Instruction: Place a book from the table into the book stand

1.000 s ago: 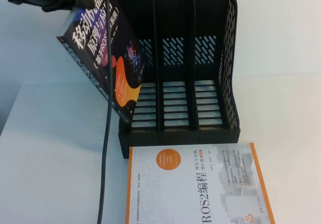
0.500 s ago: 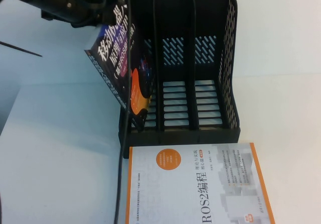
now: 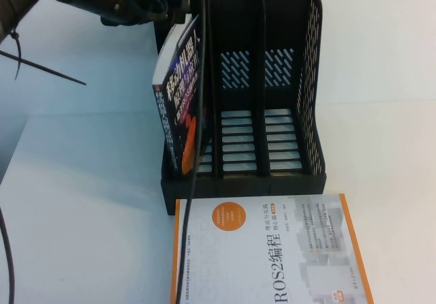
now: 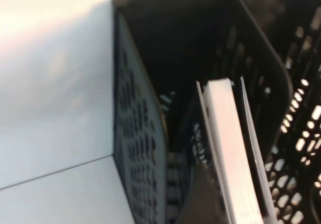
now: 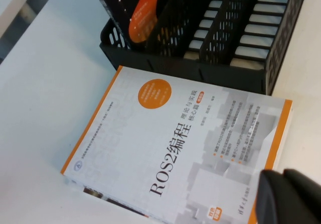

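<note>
The book (image 3: 178, 110) is seen partly inside the leftmost slot of the book stand (image 3: 293, 79), tilted, its lower corner down on the slatted base and its upper end leaning out over the stand's left wall. The left gripper (image 3: 170, 4) is at the book's top edge, near the stand's back-left corner, and is judged to be open around the book, though the fingers themselves are hidden. Insertion is judged to be in hand and nearly done; the book is already released, and the next move calls for the left gripper to draw away. Compared with half a second earlier, the book is steeper and deeper in the slot. The white book (image 3: 266, 253) lies flat on the table (image 3: 75, 202) just before the stand. The right gripper (image 5: 291, 199) hovers over that book; its jaws are closed and empty.
</note>
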